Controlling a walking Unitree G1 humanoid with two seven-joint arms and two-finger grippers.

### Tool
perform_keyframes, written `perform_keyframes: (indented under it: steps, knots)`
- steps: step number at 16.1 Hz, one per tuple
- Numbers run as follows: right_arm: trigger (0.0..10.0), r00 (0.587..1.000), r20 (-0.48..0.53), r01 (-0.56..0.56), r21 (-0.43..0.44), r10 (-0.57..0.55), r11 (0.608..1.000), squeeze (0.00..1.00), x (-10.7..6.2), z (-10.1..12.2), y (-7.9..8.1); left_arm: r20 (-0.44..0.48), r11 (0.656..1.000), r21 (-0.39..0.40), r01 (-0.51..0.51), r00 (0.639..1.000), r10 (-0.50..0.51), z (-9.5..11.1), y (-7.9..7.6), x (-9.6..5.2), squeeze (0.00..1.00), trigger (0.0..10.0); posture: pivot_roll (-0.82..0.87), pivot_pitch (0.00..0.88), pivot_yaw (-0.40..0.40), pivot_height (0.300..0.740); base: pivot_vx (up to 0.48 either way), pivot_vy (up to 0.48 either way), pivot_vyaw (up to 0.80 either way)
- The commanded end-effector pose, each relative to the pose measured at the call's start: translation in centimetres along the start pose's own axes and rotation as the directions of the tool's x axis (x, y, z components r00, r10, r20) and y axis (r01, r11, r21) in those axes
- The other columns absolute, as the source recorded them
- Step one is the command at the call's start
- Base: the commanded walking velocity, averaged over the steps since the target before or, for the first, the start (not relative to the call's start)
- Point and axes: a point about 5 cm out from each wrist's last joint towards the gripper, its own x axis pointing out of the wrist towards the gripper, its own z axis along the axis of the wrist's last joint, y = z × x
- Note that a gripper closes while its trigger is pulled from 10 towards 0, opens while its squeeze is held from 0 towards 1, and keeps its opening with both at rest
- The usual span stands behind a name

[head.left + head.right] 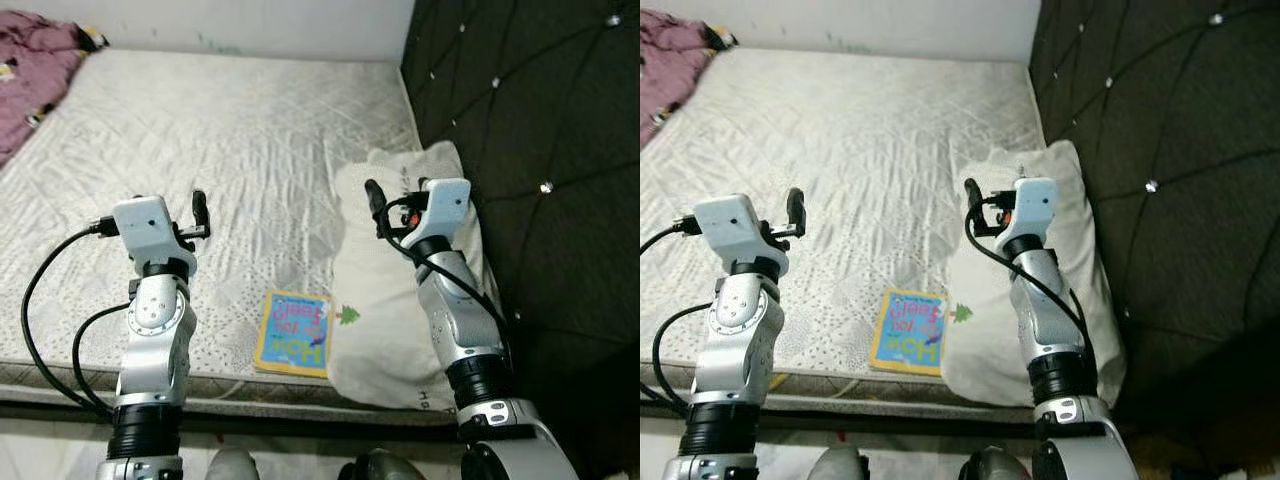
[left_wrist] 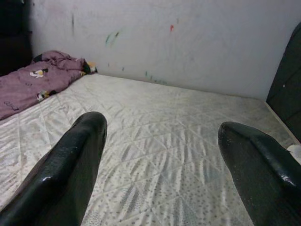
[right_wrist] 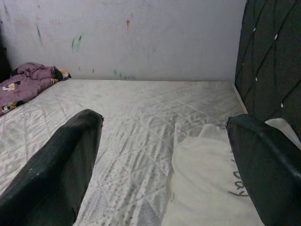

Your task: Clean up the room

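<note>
Looking down: a bare mattress (image 1: 230, 140) is seen ahead, with both arms raised over its near edge.
Mattress: it is covered in white quilted fabric and is set against a pale wall (image 2: 178, 42) at the far end.
Headboard: a dark tufted headboard (image 1: 530, 120) is found along the robot's right side of the mattress.
Pillow: a white pillow (image 1: 385, 290) is laid at the right of the mattress, against the headboard; a small green mark is printed near its left edge.
Book: a yellow-edged book (image 1: 293, 332) with a blue cover is laid flat near the front edge of the mattress, just beside the pillow, perhaps touching it.
Blanket: a crumpled purple blanket (image 1: 35, 75) is heaped at the far left corner of the mattress, well apart from the book.
Left gripper: the left gripper (image 2: 160, 155) is held above the mattress, left of the book; its jaws are spread apart and nothing is held between them.
Right gripper: the right gripper (image 3: 164, 160) is held above the pillow's left edge; its jaws are likewise spread apart and empty.
Wall marks: small green and red smudges are seen on the wall.
</note>
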Motion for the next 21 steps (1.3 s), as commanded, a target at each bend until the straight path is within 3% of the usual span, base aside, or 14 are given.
perform_keyframes:
  steps: [1, 7, 16, 21]
  knots:
    - [10.0, 1.000, 0.000, 0.012, -0.006, -0.012, 1.000, 0.00, -0.08, 0.10, -0.36, -0.015, 1.000, -0.011, 0.008, 1.000, -0.008, -0.19, -0.21, 0.17, 0.00, 10.0, 0.06, 0.000, -0.038, 0.740, 0.000, 0.000, 0.00]
    - [10.0, 0.999, -0.008, 0.038, -0.020, -0.038, 0.999, 0.00, -0.11, 0.00, -0.53, -0.015, 0.999, -0.040, 0.029, 0.999, -0.030, -0.18, -0.54, 0.19, 0.00, 10.0, 0.06, 0.000, -0.040, 0.740, 0.000, 0.046, 0.00]
    - [10.0, 0.999, -0.028, 0.034, -0.032, -0.035, 0.999, 0.00, -0.11, -0.32, -0.54, -0.028, 0.997, -0.071, 0.026, 0.999, -0.028, -0.33, -0.69, 0.25, 0.00, 10.0, 0.06, 0.000, -0.046, 0.740, 0.000, 0.457, 0.00]
    - [10.0, 0.999, -0.040, 0.025, -0.047, -0.027, 0.999, 0.00, -0.25, -0.46, -0.73, -0.032, 0.995, -0.094, 0.030, 0.999, -0.033, -0.39, -0.97, 0.28, 0.00, 10.0, 0.06, 0.000, -0.054, 0.740, 0.000, 0.480, -0.60]
